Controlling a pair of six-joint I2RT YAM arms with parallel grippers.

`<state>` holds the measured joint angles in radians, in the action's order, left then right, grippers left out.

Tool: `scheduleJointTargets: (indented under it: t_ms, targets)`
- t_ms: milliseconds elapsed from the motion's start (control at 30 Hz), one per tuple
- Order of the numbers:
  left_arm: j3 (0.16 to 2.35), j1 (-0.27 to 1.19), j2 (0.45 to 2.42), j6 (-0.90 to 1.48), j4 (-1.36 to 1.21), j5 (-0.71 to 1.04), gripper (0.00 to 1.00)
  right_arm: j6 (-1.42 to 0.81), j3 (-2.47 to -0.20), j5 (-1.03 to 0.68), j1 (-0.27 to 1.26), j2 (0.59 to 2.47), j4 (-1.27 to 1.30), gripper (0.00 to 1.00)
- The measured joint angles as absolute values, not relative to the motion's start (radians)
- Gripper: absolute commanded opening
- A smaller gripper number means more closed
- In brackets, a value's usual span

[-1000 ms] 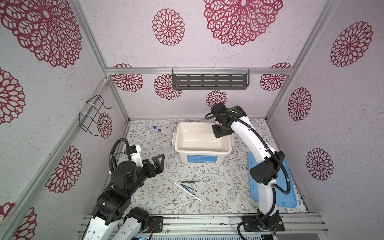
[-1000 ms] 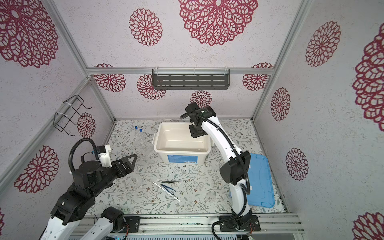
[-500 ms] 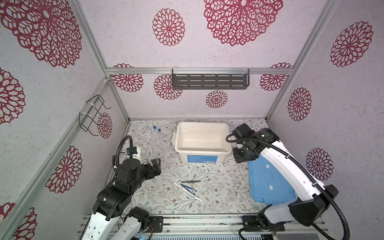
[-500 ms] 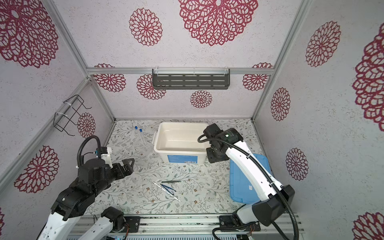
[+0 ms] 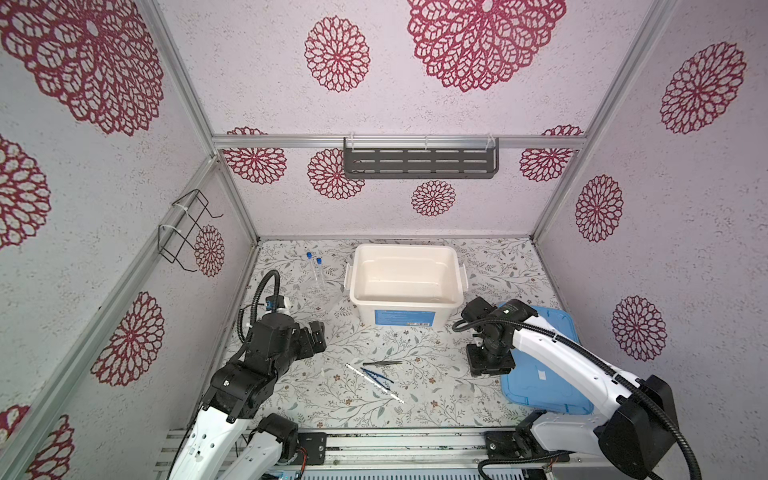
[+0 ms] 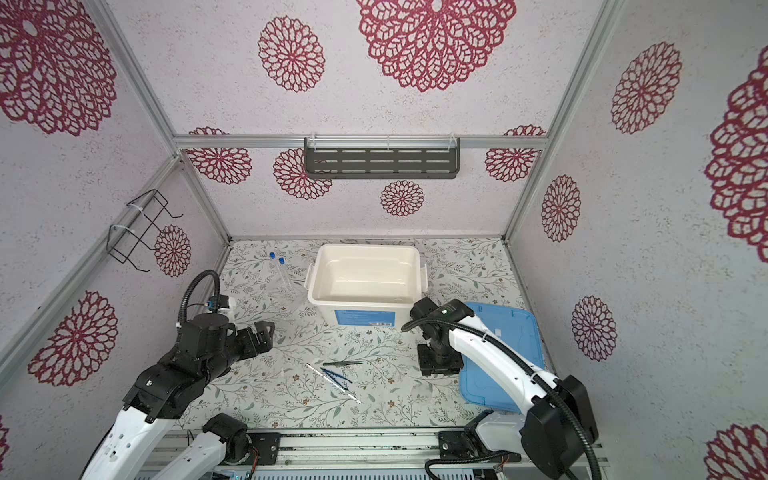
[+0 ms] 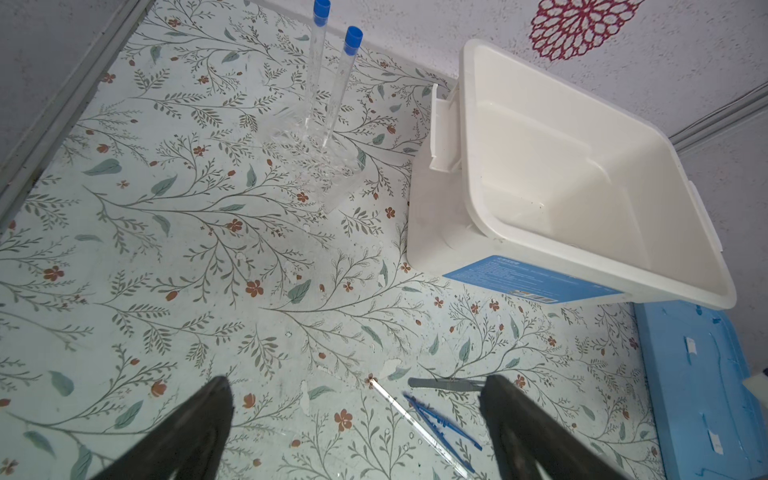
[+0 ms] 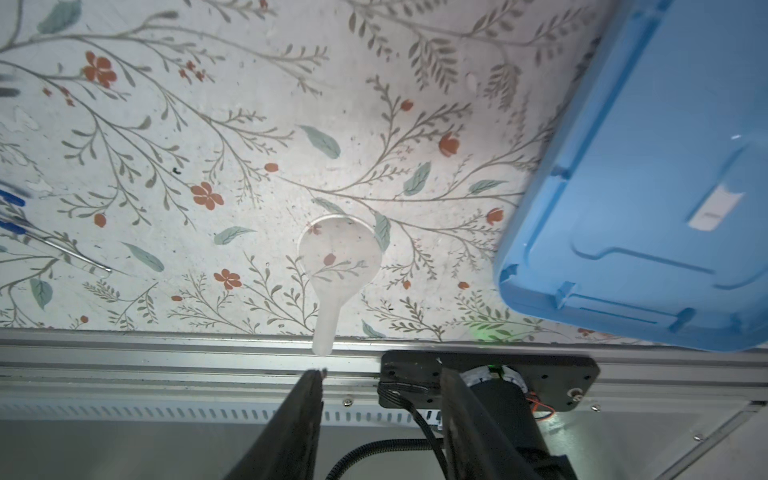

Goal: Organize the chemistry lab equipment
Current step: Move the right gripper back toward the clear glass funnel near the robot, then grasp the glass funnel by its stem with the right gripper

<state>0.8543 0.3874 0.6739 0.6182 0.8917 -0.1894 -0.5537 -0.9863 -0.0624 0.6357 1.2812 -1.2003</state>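
Though tub label [image 5: 405, 319] is unreadable | left end effector [image 7: 356, 385] spread | right end effector [image 8: 380, 374] parted

White tub [image 5: 405, 247] sits open at the back-centre of the flowered tabletop [image 5: 316, 395], blue label facing front. Flat blue lid [image 5: 536, 390] lies on the tabletop just right of it, nearer the front. Dark slotted shelf [image 5: 419, 163] hangs on the back wall, black wire basket [image 5: 187, 230] on the left wall.

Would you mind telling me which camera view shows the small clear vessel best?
The right wrist view: the small clear vessel lies on the table, its round body and neck plain. Both top views show only a faint pale patch; the left wrist view misses it.
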Motion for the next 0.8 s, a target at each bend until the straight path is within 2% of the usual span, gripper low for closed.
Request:
scheduleJointTargets:
  t_ms: [200,500,800]
  targets:
    - [0.834,0.387,0.68,0.63,0.882,-0.174,0.98,-0.604,-0.897,-0.114,0.681,1.281,-1.09,0.46]
    - [0.834,0.387,0.703,0.636,0.876,-0.165,0.97,-0.664,-0.833,-0.124,0.744,1.33,-0.98,0.15]
    - [0.834,0.387,0.707,0.652,0.871,-0.144,0.97,-0.682,-1.015,-0.101,0.818,1.351,-1.057,0.1]
